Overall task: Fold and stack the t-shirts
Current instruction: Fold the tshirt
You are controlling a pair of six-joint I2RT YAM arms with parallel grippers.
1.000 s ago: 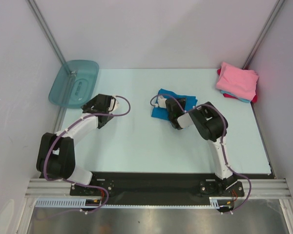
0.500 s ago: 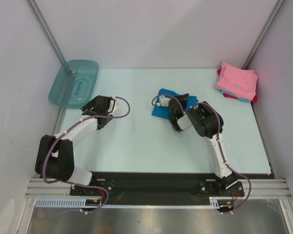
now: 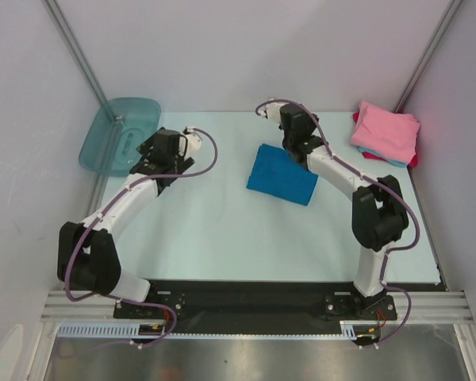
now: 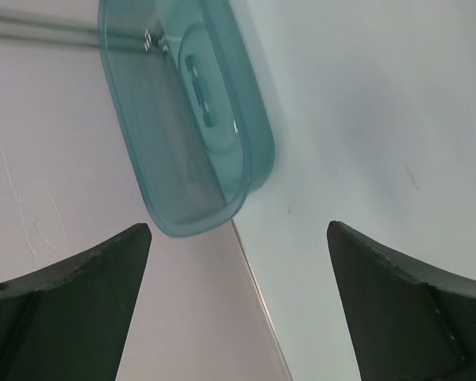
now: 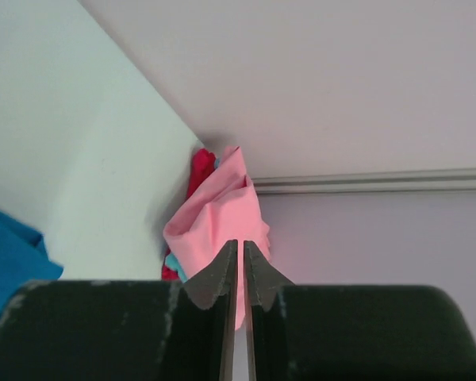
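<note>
- Top external view: a bright blue t-shirt (image 3: 282,174) lies folded into a neat rectangle on the pale desk (image 3: 222,230), a little right of centre. Nothing touches it.
- A pink t-shirt (image 3: 385,132) lies folded in the far right corner, on top of others whose red and light blue edges show beneath it. It is well apart from the blue one.
- Right wrist view: my right end effector (image 5: 239,270) has its fingers almost together, with only a thin slit between them, and it holds nothing. It points toward the pink t-shirt.
- Left wrist view: my left end effector (image 4: 238,309) is spread wide and empty, near a teal plastic tub (image 4: 192,119) at the far left corner.
- I judge the blue shirt not yet stacked.
- Risks as I see them:
  - Pinched by one edge, the soft cloth could sag open and lose its fold.
  - Fingers this close together would shove the shirt rather than grip it.
  - A careless placement could skew the corner shirts or push them off the desk.
</note>
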